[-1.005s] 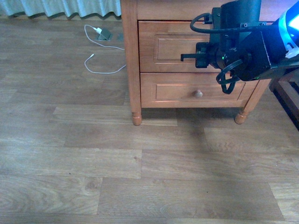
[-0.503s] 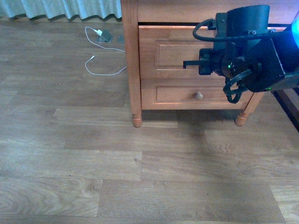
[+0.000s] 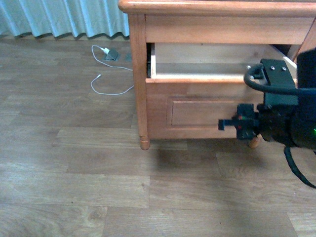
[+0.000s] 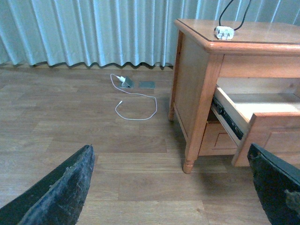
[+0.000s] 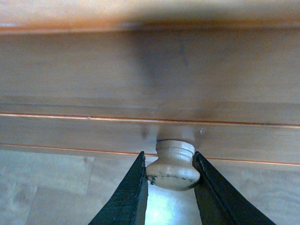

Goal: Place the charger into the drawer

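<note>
Drawer (image 3: 197,111) pulled open; charger (image 4: 224,32), seemingly white block, atop nightstand (image 4: 197,89).

Front and left wrist views share the drawer (image 3: 197,94); right wrist looks closely at its knob (image 5: 172,165).

The drawer (image 3: 197,111) stands pulled out of the nightstand (image 3: 138,74); the charger (image 4: 224,32) lies on its top. To the left, a white cable (image 4: 136,118) lies on the floor (image 3: 98,163), before the curtain (image 3: 64,17). The knob (image 5: 173,168) sits between the 2 fingers (image 5: 126,192) of the right gripper (image 5: 168,157).
</note>
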{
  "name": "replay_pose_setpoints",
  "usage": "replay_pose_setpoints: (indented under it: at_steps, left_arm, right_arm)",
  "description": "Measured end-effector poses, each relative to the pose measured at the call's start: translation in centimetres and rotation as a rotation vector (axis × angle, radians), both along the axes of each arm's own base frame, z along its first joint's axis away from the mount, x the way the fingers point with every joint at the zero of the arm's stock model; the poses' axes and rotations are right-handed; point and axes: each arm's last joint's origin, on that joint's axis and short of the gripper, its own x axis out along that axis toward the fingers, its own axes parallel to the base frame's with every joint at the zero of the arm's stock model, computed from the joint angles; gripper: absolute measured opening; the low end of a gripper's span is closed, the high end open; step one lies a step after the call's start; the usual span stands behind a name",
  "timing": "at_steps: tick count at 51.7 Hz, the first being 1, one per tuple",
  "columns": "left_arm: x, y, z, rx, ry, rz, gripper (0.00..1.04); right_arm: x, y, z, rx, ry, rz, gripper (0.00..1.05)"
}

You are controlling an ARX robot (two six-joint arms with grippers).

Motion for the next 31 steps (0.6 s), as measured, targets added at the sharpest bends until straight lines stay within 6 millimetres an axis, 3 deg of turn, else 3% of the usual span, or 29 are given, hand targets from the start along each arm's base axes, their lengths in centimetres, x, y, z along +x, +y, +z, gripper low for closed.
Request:
replay_pose_setpoints:
  at_steps: [7, 12, 20, 31]
  left_arm:
    - [0.0, 0.0, 0.0, 0.0, 0.0, 0.0, 0.99]
    - [0.0, 0.0, 0.0, 0.0, 0.0, 0.0, 0.99]
    - [0.0, 0.0, 0.0, 0.0, 0.0, 0.001, 0.99]
    - [0.0, 0.0, 0.0, 0.0, 0.0, 0.0, 0.99]
  right_arm:
    - [-3.4, -0.7, 0.4, 0.013, 0.048, 0.031, 0.24]
    - [-4.2, -0.8, 0.7, 0.004, 0.044, 0.047, 0.27]
    - [-6.6, -1.1, 3.0, 0.016, 0.016, 0.047, 0.58]
    - [-9.2, -1.5, 6.7, 0.037, -0.03, 0.044, 0.91]
